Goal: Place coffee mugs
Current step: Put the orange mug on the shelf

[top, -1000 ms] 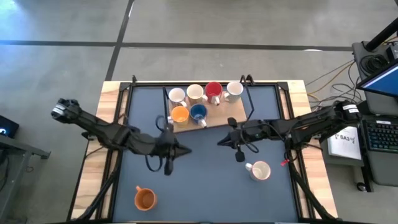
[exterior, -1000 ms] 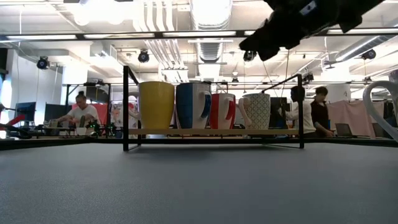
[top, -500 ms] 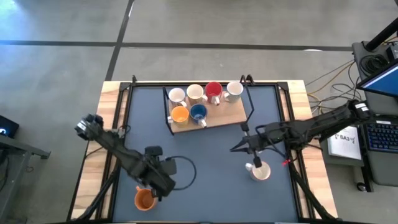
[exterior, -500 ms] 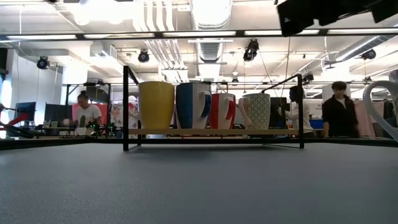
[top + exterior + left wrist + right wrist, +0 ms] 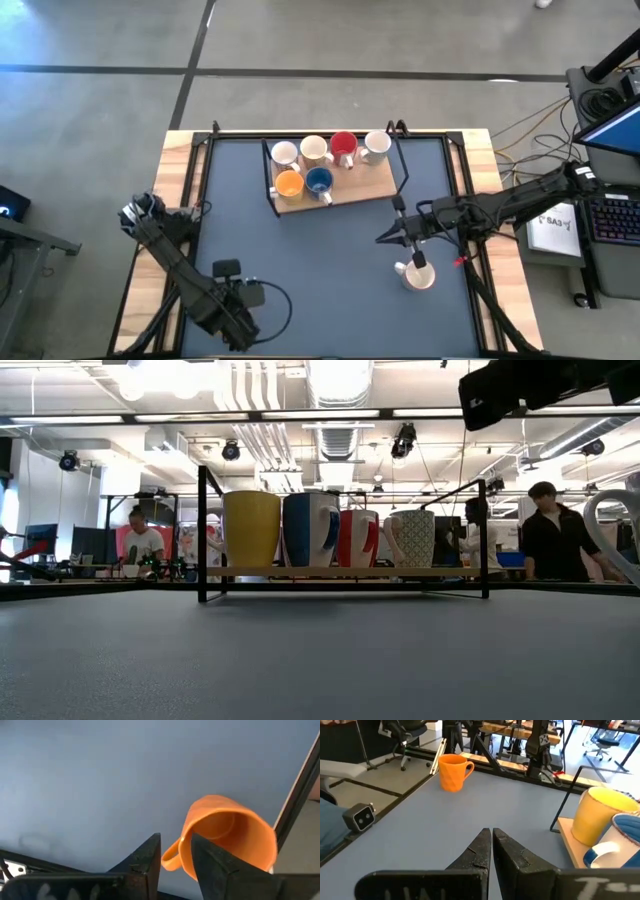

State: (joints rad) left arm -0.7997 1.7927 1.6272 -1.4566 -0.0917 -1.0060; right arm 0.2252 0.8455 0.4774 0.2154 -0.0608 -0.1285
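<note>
Eight mugs were visible in total. Six stood on the wooden board: three white mugs, one red mug, one orange mug and one blue mug. One more white mug and one more orange mug stood on the bench.

Open mat spans mid-table; the mug rack blocks the far edge.

Grey concrete floor, open ceiling ducts, strip lights, seated person, standing person
</note>
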